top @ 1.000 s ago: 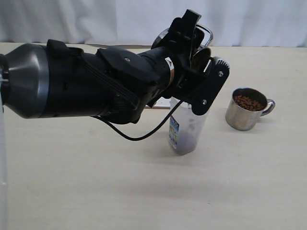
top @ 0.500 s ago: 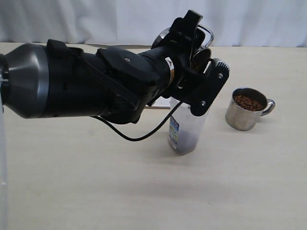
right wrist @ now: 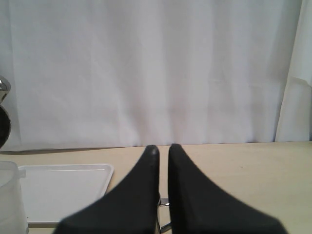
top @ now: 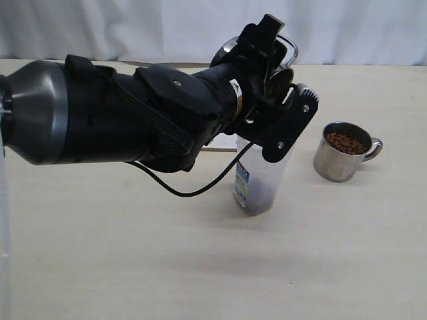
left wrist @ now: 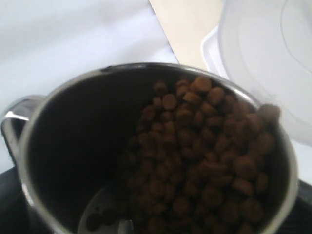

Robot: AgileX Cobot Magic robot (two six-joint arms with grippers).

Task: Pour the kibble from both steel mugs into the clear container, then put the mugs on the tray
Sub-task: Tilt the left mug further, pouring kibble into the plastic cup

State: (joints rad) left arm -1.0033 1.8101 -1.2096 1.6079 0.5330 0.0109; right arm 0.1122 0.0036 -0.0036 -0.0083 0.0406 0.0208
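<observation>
The left gripper (top: 277, 77) holds a shiny round steel mug (left wrist: 73, 161) with little brown kibble (left wrist: 204, 161) tilted above the tall clear plastic container (top: 261, 187), the other steel mug (top: 341, 155) sits near it, and the right gripper (right wrist: 163, 151) is closed tight, empty.

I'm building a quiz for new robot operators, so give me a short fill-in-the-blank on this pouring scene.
1. The left gripper tilts a steel mug of ____ over the clear container.
2. The second mug stands ____ on the table.
3. The right gripper has its jaws ____, holding nothing.
4. The tray is ____ in colour.
Missing words: kibble; upright; shut; white.
</observation>
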